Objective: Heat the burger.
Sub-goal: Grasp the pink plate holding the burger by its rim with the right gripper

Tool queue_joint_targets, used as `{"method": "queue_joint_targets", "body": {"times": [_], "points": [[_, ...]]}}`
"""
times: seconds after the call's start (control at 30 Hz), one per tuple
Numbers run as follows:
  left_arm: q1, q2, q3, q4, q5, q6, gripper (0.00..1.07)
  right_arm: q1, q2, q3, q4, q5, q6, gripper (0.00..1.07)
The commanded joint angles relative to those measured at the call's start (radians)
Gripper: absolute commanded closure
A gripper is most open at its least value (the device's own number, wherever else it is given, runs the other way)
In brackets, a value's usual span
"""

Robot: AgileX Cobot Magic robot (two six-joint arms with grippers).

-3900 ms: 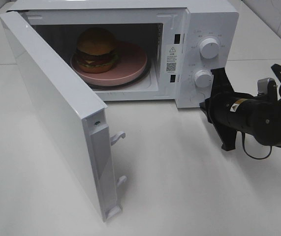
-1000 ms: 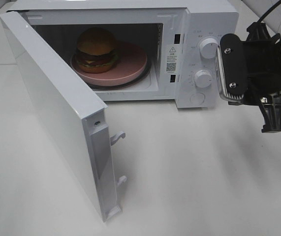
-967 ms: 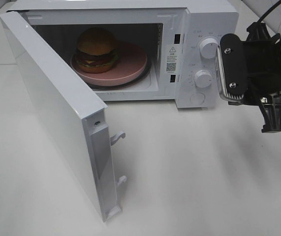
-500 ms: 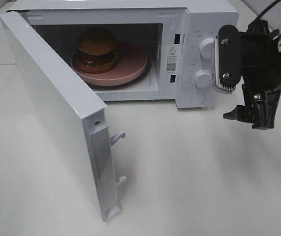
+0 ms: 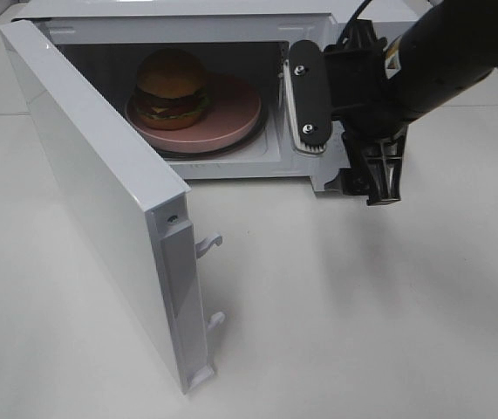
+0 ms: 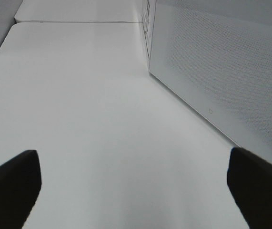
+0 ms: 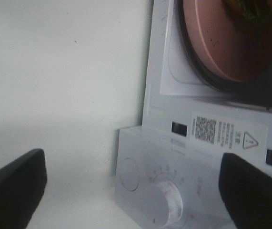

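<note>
The burger [image 5: 172, 87] sits on the pink plate [image 5: 235, 112] inside the microwave [image 5: 231, 8] at the worktop's far edge, ready for heating — glossy golden bun, dark patty, lettuce showing. Its door [image 5: 92, 179] stands open. The right tool [image 5: 346, 133], jaws spread and empty, hovers before the control panel [image 7: 143, 155] — the left tool [image 6: 136, 186] likewise gapes empty.
</note>
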Motion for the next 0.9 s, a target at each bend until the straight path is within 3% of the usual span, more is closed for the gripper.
{"method": "queue_joint_targets", "body": {"times": [0.03, 0.57, 0.9], "points": [[0.001, -0.013, 0.001, -0.001, 0.0, -0.008, 0.09, 0.02, 0.037, -0.038, -0.035, 0.003, 0.032, 0.18], [0.001, -0.013, 0.001, -0.001, 0.0, -0.008, 0.09, 0.116, 0.265, -0.256, -0.099, -0.056, 0.101, 0.2], [0.001, -0.013, 0.001, -0.001, 0.0, -0.008, 0.09, 0.122, 0.383, -0.363, -0.105, -0.09, 0.123, 0.21]]}}
